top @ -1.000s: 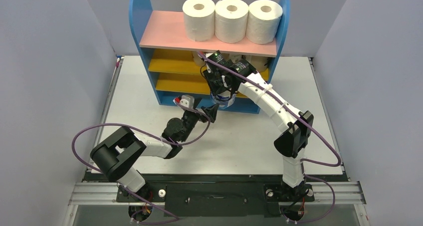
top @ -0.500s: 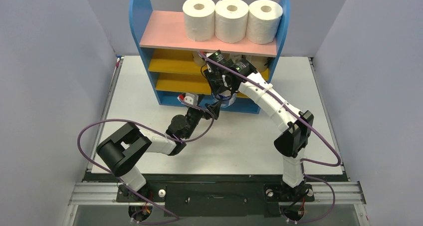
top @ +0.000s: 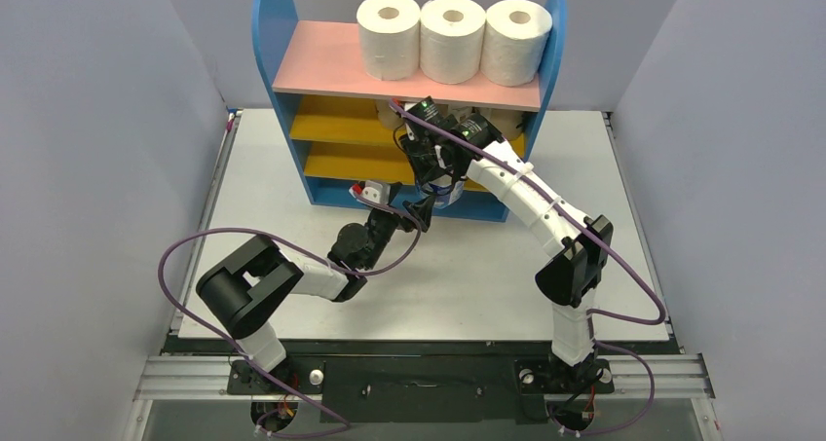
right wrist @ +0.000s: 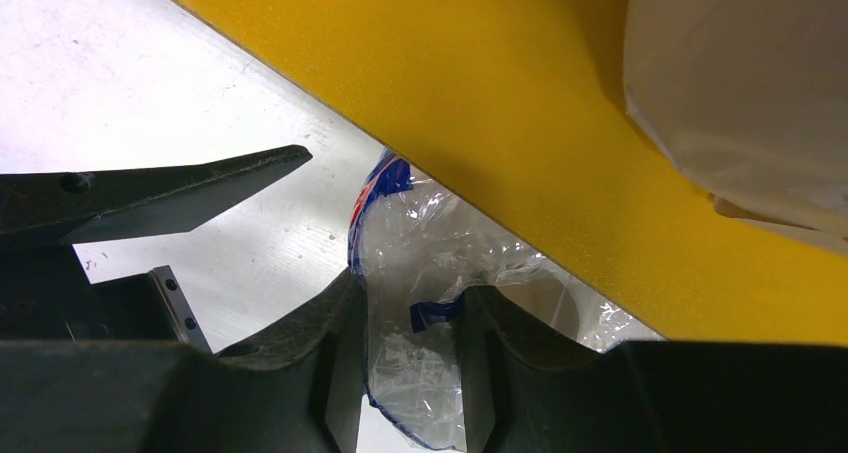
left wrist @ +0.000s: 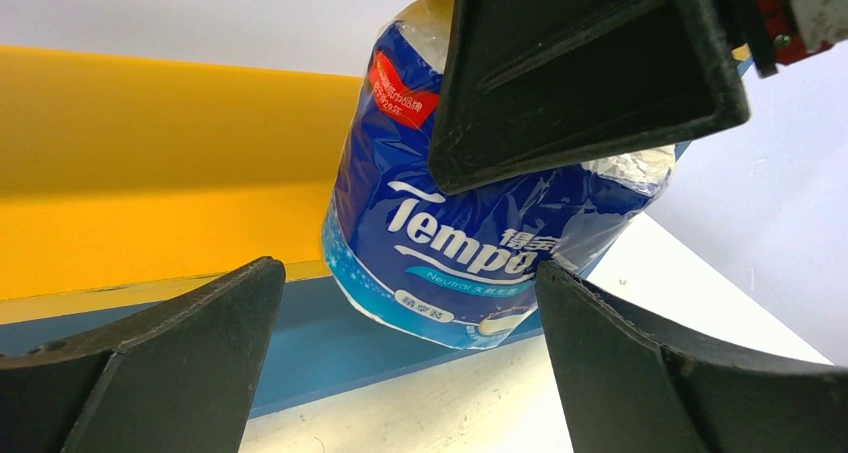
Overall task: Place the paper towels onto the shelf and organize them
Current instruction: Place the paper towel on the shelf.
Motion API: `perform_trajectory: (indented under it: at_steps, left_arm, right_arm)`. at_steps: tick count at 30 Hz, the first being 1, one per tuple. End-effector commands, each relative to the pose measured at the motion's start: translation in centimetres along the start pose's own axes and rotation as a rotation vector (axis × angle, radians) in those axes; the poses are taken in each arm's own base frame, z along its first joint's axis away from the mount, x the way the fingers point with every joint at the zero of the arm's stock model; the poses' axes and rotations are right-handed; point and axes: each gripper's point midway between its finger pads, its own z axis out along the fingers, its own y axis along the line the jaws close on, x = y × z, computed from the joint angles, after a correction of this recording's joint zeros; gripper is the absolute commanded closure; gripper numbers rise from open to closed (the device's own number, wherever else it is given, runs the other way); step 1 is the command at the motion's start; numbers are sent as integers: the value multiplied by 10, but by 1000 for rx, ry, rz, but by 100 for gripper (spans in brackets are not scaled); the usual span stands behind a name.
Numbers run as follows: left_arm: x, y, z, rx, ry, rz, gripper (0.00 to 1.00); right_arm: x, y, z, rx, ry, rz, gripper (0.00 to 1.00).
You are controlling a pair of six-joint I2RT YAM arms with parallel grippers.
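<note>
- The right gripper (top: 435, 180) is clamped narrowly on the blue-and-white Tempo roll (left wrist: 450, 233). It pinches the top rim and loose wrapper, not the body.
- The roll hangs at the centre of the overhead view, right against the front of the shelf (top: 268, 32). It is tilted, and its lower end is over the front edge of the blue base (left wrist: 300, 323).
- The left gripper (left wrist: 405, 283) is wide open and holds nothing. Its fingers sit at the lower corners of its own view, just below the roll on either side.
- The step in hand looks like sliding this roll into the bottom bay, under the yellow board (left wrist: 150, 153).
- To do it well, bring the roll down until its top clears that board's front edge. In the right wrist view the edge runs diagonally just above the pinched film. Only then push inward.
- A pinch on plastic film is weak, so the roll may swing or slip. The left gripper could steady the lower body or nudge it level from the front.
- Release only once the roll stands flat on the base.
- Three white rolls (top: 451, 40) line the pink top board (top: 321, 61), upper centre.
- A pale wrapped roll (right wrist: 740, 83) sits on a yellow board at that view's upper right. Keep the wrist clear of it.
</note>
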Motion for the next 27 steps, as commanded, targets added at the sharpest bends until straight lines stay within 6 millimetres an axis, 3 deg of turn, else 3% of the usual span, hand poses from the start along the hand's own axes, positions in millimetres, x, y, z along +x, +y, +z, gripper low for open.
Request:
perform_trajectory:
  at_steps: [1, 11, 20, 27]
  left_arm:
    - [-16, -2, 10, -8, -64, -12, 4]
    - [-16, -1, 11, -16, -63, -8, 4]
    - [-17, -1, 12, -15, -64, -8, 4]
    - [-16, -1, 11, -17, -60, -6, 4]
  right_arm:
    - [-46, -6, -32, 7, -197, 62, 70]
    - [-52, -8, -47, 6, -232, 91, 54]
    - [-55, -11, -61, 2, -257, 109, 50]
    - [-58, -16, -83, 7, -297, 128, 46]
